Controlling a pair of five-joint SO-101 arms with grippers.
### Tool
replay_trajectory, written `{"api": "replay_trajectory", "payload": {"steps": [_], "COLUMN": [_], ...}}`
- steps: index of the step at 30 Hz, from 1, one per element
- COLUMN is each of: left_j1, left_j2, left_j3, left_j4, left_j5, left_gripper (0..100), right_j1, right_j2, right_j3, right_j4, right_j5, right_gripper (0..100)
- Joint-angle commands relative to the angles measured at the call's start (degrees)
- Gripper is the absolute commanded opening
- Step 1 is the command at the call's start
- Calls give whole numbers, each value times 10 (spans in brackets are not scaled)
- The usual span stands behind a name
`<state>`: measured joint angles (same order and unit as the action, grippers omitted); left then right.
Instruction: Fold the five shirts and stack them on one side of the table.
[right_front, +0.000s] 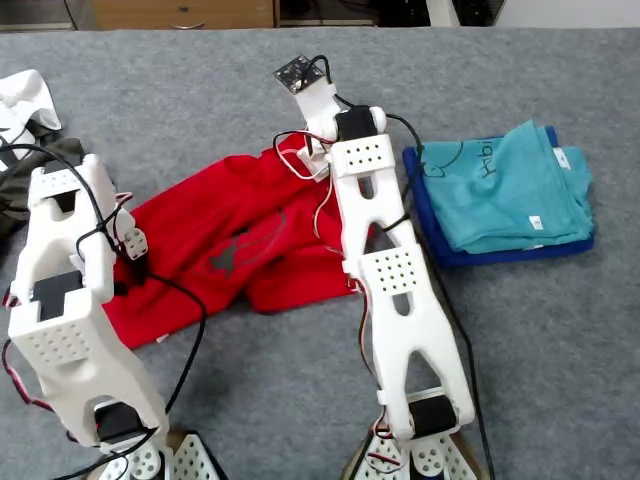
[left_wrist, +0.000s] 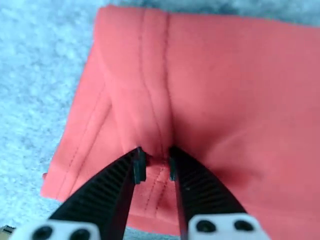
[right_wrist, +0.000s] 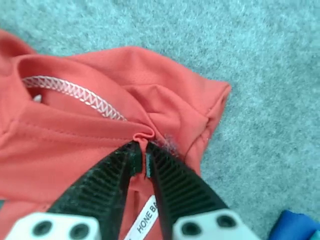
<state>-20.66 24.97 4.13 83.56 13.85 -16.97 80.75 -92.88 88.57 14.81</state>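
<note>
Left gripper: jaws closing on a raised pinch of the red shirt, fabric bunched between the tips. The left wrist view gives the detail: the pinch sits on a double-stitched seam near a folded edge of the shirt, with grey table beside it.

Right gripper: jaws nearly together, nipping a small fold of the same shirt just beside the collar. The right wrist view picks up the white zigzag tape inside the collar and a white label below the tips.

The high view gives the layout instead. The red shirt lies spread and rumpled across the middle of the table, the left arm over its near-left end and the right arm over its far-right end. To the right, just beside the red shirt, a folded teal shirt lies on top of a folded blue shirt. At the far-left edge, a white garment and a dark garment lie in a heap.
</note>
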Motion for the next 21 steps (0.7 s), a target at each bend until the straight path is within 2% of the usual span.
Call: {"api": "replay_trajectory", "payload": {"steps": [1, 11, 14, 21], "left_j1": [15, 15, 15, 11], "left_j2": [25, 68, 68, 68], "left_j3": [10, 4, 5, -33], "left_j4": [0, -4, -18, -29], "left_j5": [7, 11, 12, 9], "left_gripper": [94, 88, 17, 18], "right_j1": [12, 12, 12, 12], "right_j2": [-3, -3, -3, -3], "right_j3": [-26, -26, -26, -26], "right_j4": [-11, -11, -11, -24], "right_j5": [4, 4, 4, 4], "right_gripper": [3, 3, 3, 3]}}
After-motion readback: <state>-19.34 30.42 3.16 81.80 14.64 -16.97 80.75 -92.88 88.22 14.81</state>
